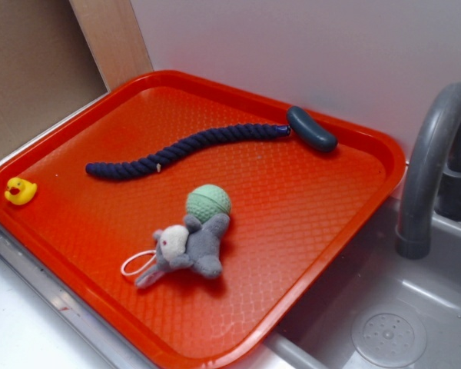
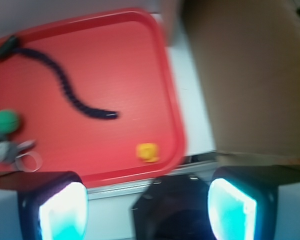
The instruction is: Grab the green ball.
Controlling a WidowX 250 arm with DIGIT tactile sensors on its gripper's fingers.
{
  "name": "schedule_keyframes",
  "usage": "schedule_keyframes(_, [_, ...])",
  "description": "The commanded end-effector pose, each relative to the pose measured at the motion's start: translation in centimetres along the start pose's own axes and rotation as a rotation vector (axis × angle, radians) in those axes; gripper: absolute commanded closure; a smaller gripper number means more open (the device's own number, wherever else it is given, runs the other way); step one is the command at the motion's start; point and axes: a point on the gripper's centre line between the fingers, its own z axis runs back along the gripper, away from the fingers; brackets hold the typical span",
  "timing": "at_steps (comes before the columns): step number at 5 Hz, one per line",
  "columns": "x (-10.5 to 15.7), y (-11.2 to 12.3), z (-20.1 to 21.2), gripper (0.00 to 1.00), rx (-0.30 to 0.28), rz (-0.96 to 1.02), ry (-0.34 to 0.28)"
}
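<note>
- Your claw [image 2: 147, 207] is spread wide and grips nothing; the two lit pads [image 2: 62, 212] sit at the wrist view's bottom edge, off the tray [image 2: 140, 75].
- The green ball [image 2: 6, 121] lies toward 10 o'clock from the claw, well apart.
- In the exterior view the green ball [image 1: 208, 202] sits mid-tray [image 1: 307, 231], touching the grey plush toy [image 1: 188, 247] at its 7 o'clock.
- A navy rope [image 1: 184, 147] lies at the ball's 12 o'clock; a yellow duck [image 1: 20, 191] at its 9 o'clock.

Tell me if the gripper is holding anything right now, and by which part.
Nothing is held. The gripper is open and empty, off the tray's edge; the green ball lies against the grey plush toy.
</note>
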Motion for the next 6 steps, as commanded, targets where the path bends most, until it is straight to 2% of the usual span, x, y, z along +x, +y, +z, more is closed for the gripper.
schedule_keyframes(1, [-0.1,-9.3,1.1,0.00,-0.067,0.045,-0.010])
schedule_keyframes(2, [1.8,-12.8,0.0,0.00,-0.100,0.150,0.037])
schedule_keyframes(4, [5.1,-16.3,-4.9,0.00,-0.039,0.276,0.058])
schedule_keyframes(5, [5.7,-17.4,-7.8,0.00,-0.110,0.250,0.088])
schedule_keyframes(6, [6.7,-18.1,-11.1,0.00,-0.143,0.250,0.117])
